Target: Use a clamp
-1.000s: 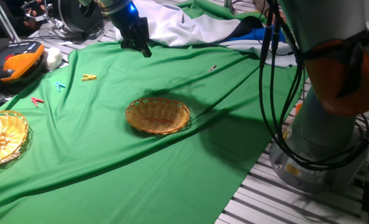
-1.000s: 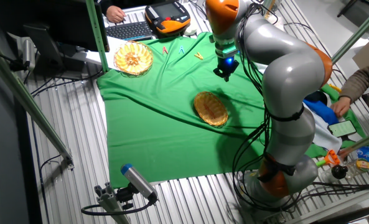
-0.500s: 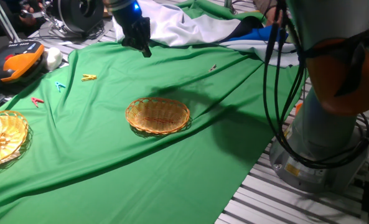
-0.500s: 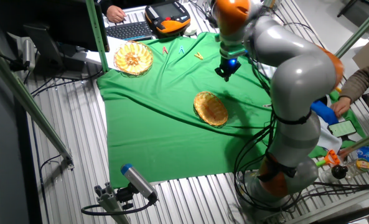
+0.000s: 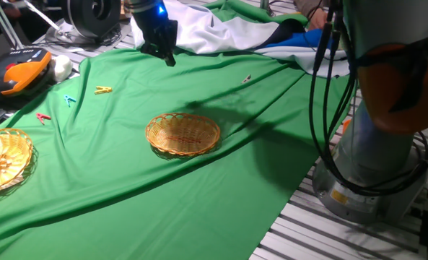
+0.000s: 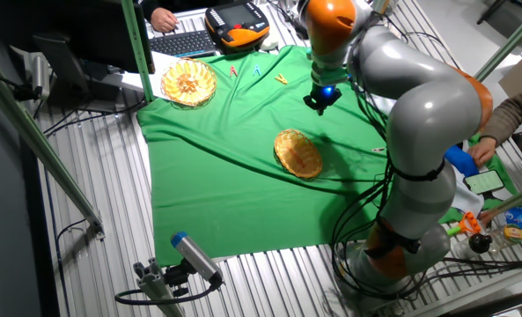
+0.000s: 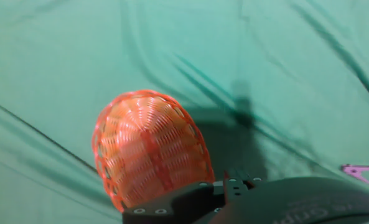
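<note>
While the arm hangs high over the far part of the green cloth point(image 5: 127, 180), the gripper point(image 5: 162, 52) sits above bare fabric with nothing touching it.

Clamp point(image 5: 247, 79): a tiny pinkish clip lying flat on the cloth, near the far edge where the white fabric point(image 5: 199, 29) is bunched. From the one fixed view it lies off to the right of the gripper, well apart, at about the same depth on the table. In the hand view it shows as a small pinkish clip point(image 7: 357, 170) at the lower right edge of frame, long axis running roughly across the picture. So the hand is not over it; a sideways travel toward that side looks needed before any descent.

Wicker basket point(image 5: 183, 133): sits mid-cloth, nearer the camera than the gripper, well apart from the clamp. Fills the lower centre of the hand view point(image 7: 150, 146).

Yellow clothespin point(image 5: 103, 90), blue one point(image 5: 69, 100) and red one point(image 5: 43, 118) lie on the opposite side, away from the clamp.

Gripper state: fingers are dark and small in the fixed views, but they are closed. Nothing visibly held.
</note>
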{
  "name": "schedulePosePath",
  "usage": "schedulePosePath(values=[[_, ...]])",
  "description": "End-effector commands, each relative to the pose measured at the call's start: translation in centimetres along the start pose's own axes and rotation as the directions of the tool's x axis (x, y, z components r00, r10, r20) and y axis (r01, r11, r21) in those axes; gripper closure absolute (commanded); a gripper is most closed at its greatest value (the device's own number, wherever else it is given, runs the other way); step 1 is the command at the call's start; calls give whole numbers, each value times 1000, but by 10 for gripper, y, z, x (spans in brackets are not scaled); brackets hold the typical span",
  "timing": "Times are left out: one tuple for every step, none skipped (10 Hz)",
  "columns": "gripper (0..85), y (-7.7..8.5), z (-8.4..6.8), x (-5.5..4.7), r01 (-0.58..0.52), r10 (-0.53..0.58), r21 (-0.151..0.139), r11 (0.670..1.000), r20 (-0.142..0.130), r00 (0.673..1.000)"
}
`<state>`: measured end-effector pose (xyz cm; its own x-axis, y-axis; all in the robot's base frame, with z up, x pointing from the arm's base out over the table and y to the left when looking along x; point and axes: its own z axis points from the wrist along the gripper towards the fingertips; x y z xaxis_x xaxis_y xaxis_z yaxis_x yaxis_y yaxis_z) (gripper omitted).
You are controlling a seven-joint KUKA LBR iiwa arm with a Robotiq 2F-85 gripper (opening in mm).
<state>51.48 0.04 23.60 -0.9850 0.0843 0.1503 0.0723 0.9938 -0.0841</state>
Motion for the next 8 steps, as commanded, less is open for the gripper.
schedulePosePath(values=[[850,0,0,0,17,-16,39,999,-20,1000],[850,0,0,0,22,-19,108,994,-31,999],[850,0,0,0,-14,17,107,994,-22,1000],[680,-6,3,-2,-29,29,129,991,6,1000],[510,-24,11,-7,-33,30,134,990,22,999],[510,-39,18,-12,-27,24,133,991,22,999],[510,-56,23,-16,-18,14,133,991,24,1000],[510,-74,27,-19,-10,7,124,992,23,1000]])
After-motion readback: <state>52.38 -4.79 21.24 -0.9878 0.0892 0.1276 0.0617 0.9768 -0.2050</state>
